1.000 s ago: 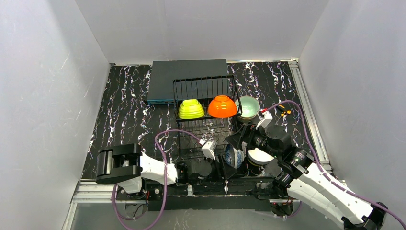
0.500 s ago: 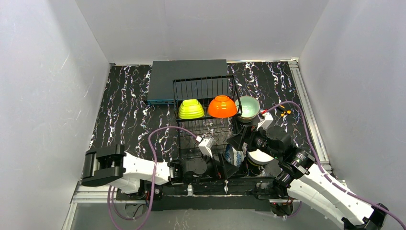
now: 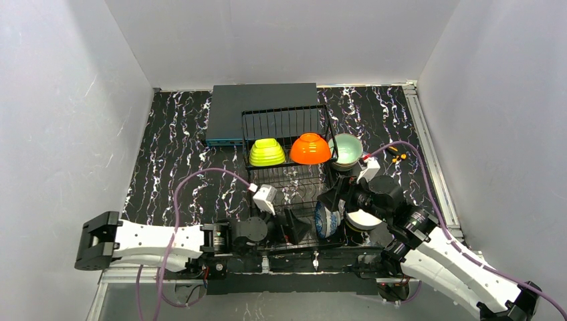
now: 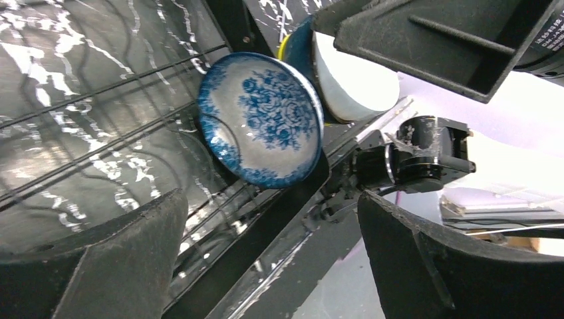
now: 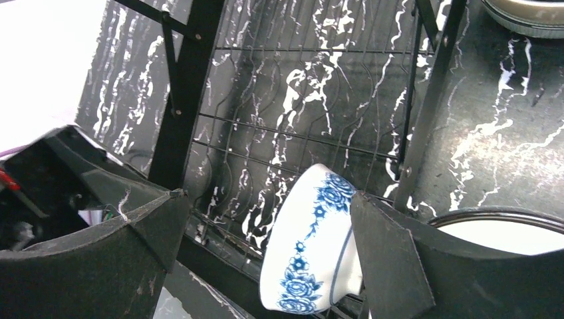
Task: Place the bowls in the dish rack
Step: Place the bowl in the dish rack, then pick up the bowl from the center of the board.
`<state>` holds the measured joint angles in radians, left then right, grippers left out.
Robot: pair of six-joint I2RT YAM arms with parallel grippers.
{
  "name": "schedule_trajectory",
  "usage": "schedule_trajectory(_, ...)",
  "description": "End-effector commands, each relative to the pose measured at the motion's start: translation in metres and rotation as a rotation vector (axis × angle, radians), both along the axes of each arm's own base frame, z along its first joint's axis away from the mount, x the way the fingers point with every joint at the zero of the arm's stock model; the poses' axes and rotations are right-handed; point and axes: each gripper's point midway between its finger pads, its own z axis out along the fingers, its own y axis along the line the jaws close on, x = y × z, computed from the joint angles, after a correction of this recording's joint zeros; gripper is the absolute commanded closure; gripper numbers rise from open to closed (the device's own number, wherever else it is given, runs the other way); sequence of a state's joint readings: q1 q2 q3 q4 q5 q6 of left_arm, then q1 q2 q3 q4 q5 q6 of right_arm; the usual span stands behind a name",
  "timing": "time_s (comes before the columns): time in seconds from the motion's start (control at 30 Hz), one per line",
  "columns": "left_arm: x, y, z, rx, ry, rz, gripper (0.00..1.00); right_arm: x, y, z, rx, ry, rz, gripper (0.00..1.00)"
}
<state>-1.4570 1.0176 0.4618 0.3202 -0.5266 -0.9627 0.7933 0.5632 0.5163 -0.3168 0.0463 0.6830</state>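
Near edge: left gripper (image 3: 295,228) sits low at the front of the dish rack (image 3: 286,126). Its jaws are spread wide and hold nothing.

Just beyond it, the blue-white patterned bowl (image 4: 263,119) stands on edge on the wires in the rack's front right corner. Its flowered inside faces the left gripper, clear of both fingers.

Right gripper (image 5: 268,199) comes over the same bowl from the other side, fully open. The bowl stands in the gap close against one finger (image 5: 392,266), well off the other. Contact cannot be told; no grip.

Right of the rack, on the black marbled table (image 3: 167,167): white bowl (image 3: 362,219), with yellow and teal rims showing behind it.

Mid rack: lime green bowl (image 3: 267,152) and orange bowl (image 3: 309,148), side by side, domes up.

Outside the rack's right side: mint bowl (image 3: 347,151), upright.

Farthest: dark grey box (image 3: 261,103) behind the rack.
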Motion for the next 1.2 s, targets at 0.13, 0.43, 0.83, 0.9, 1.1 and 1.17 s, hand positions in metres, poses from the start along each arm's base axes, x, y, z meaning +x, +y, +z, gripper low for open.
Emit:
schedule_trajectory(0.13,0.018,0.069,-0.012,0.243,-0.072,0.121,0.02,0.011,-0.016,0.027,-0.091,-0.062,-0.056,0.01)
schedule_trajectory(0.43,0.026,0.1,-0.002,0.453,-0.107,0.103,0.02,0.012,-0.047,0.023,-0.292,0.01,-0.133,0.01)
schedule_trajectory(0.83,0.029,0.093,-0.023,0.365,0.178,0.026,0.02,-0.018,-0.051,0.023,-0.418,0.225,-0.044,0.01)
schedule_trajectory(0.9,0.028,0.088,-0.023,0.342,0.21,-0.002,0.02,-0.022,-0.055,0.018,-0.453,0.262,-0.038,0.03)
schedule_trajectory(1.1,0.032,0.08,-0.029,0.288,0.278,-0.005,0.02,-0.03,-0.065,-0.005,-0.559,0.332,-0.021,0.21)
schedule_trajectory(1.17,0.035,0.08,-0.031,0.26,0.305,0.022,0.02,-0.033,-0.069,-0.013,-0.602,0.348,-0.003,0.26)
